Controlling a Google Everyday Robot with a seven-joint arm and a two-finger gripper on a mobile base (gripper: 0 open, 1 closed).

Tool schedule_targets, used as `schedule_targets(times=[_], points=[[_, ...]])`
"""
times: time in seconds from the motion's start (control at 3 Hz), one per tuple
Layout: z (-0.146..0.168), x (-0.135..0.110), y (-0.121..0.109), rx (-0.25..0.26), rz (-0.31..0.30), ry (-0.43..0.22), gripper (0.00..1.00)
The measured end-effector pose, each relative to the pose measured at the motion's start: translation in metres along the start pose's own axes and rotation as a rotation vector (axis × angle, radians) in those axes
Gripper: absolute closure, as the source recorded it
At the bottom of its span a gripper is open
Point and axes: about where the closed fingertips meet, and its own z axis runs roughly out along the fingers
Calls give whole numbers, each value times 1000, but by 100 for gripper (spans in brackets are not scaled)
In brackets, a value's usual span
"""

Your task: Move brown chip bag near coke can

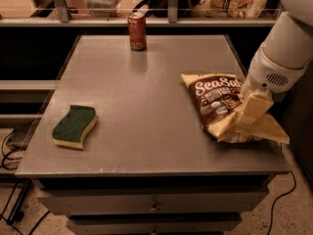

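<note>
Coke can: the coke can [137, 31] stands upright at the far edge of the tabletop [146, 97], close to the rail behind it, with nothing touching it.

Brown chip bag: the brown chip bag [215, 102] lies flat, well apart from the coke can. It sits nearer the camera than the can and off to the right side of the view, and its cream lower edge reaches the tabletop's right-hand border.

Gripper: the gripper [252, 119] is down at the end of the bag that lies farthest from the coke can, pressed against or just over its crinkled cream edge.

Gripper state: I cannot tell whether it is clamped on the bag or only resting against it, because its cream parts blend with the bag's edge.

Arm: the white arm [286, 48] comes in from the right of the view, on the far side of the bag from the coke can.

Sponge: a green-and-yellow sponge [75, 126] lies well apart from the coke can, toward the camera and to the left in the view. It is clear of any straight line from bag to can.

Done so far: by my reading, the gripper has reached the bag; whether it has closed on it I cannot tell.

Left to do: secure the bag if it is not already held, carry or slide it across the bare tabletop toward the coke can, and set it down just beside the can without knocking it over.
</note>
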Motion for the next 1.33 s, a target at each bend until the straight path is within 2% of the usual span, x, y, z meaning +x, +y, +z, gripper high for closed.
schedule_targets(times=[0.67, 1.0, 1.33], points=[[-33, -23, -24, 89, -51, -27, 91], [-40, -45, -42, 119, -73, -77, 100], [-46, -73, -71, 155, -78, -143, 100]])
